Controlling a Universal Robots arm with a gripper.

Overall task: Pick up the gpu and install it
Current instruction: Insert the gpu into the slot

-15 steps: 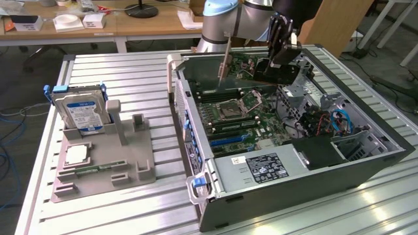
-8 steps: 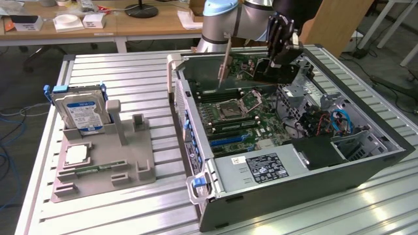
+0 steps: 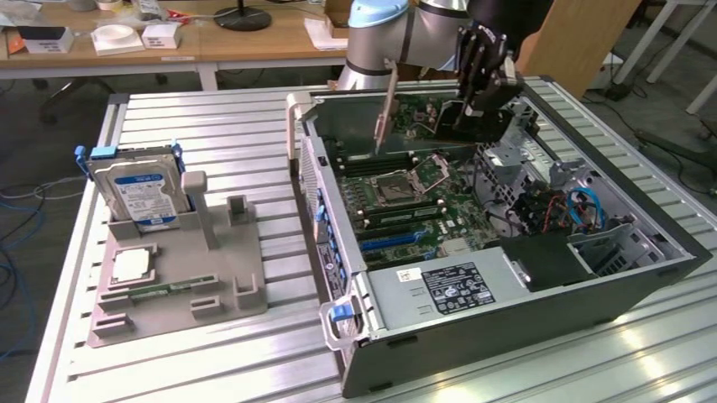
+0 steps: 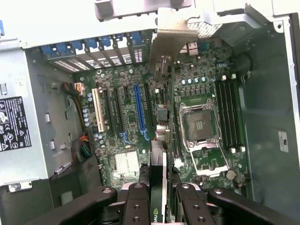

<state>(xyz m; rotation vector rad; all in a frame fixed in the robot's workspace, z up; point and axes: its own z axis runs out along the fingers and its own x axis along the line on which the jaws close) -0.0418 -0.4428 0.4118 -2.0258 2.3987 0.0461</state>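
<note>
A robot arm (image 3: 387, 25) is reaching in from the far side of the desk (image 3: 201, 117) and bending down over an open computer case (image 3: 627, 277). Its black hand (image 3: 462, 128) is pointing down into the case.

The hand (image 4: 159, 192) is standing less than half open, with its fingers (image 4: 136, 204) pressing on both faces of the gpu (image 3: 387, 109). The card is hanging on edge over the green motherboard (image 3: 392, 210) at the far end of the case. Its long axis is running across the exterior view from left to right. Its silvery bracket (image 4: 176, 37) is standing upright at the exterior view's left end, beside the case's wall.

On the desk to the exterior view's left, a hard drive (image 3: 140, 193) is showing a blue-white label. Nearer, the black label (image 3: 448, 285) on the power supply is carrying white print too small to read.
</note>
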